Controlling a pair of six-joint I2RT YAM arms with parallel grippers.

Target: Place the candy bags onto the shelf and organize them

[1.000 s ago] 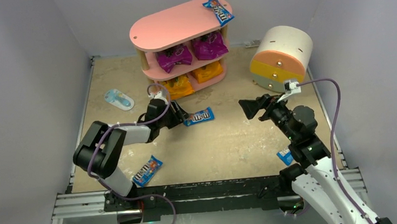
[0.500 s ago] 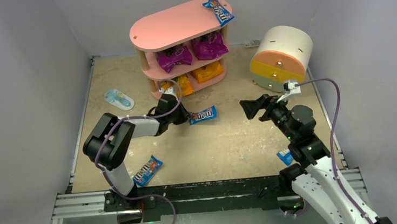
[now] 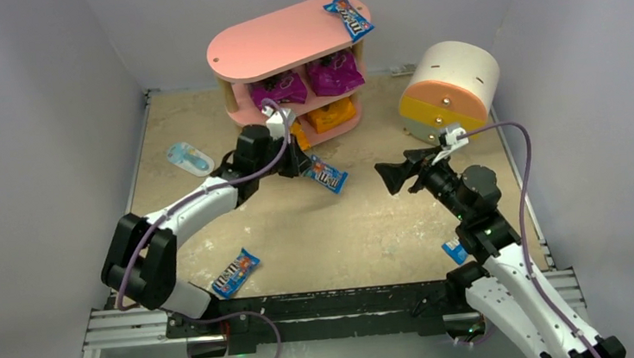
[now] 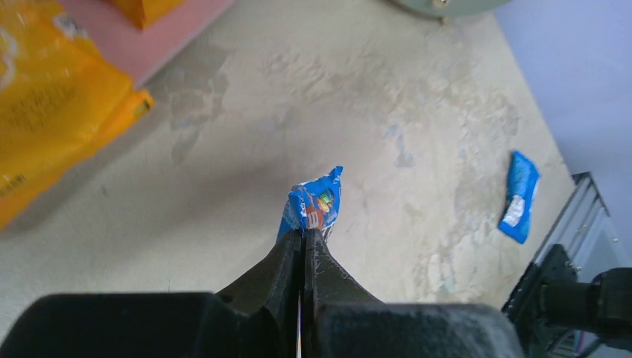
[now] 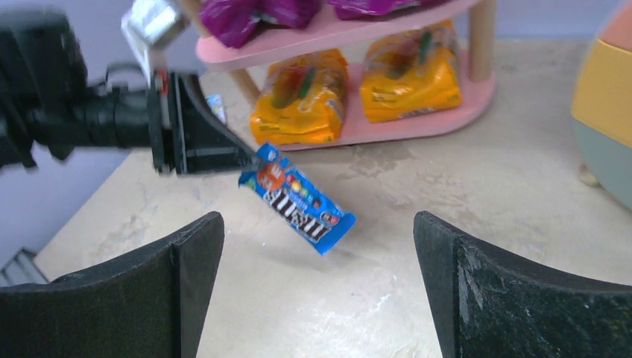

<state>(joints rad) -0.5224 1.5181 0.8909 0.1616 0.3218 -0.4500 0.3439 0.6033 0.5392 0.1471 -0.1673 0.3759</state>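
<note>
My left gripper (image 3: 302, 165) is shut on one end of a blue M&M's packet (image 3: 324, 176), which hangs tilted just above the table in front of the pink shelf (image 3: 284, 39). The left wrist view shows the jaws (image 4: 304, 233) pinching the packet (image 4: 317, 205). The shelf holds another blue packet (image 3: 349, 15) on top, two purple bags (image 3: 278, 89) on the middle tier and orange bags (image 3: 331, 114) at the bottom. My right gripper (image 3: 385, 177) stands wide open and apart, facing the held packet (image 5: 298, 198). Two more blue packets lie at the front left (image 3: 235, 272) and by the right arm (image 3: 455, 250).
A white, orange and yellow cylindrical drawer unit (image 3: 449, 91) stands at the back right. A pale blue-and-white oval item (image 3: 190, 159) lies left of the shelf. Grey walls close in the table on three sides.
My left gripper has shut on the blue packet, lifted it off the table and swung up toward the shelf. The right gripper edged slightly left, still open.
</note>
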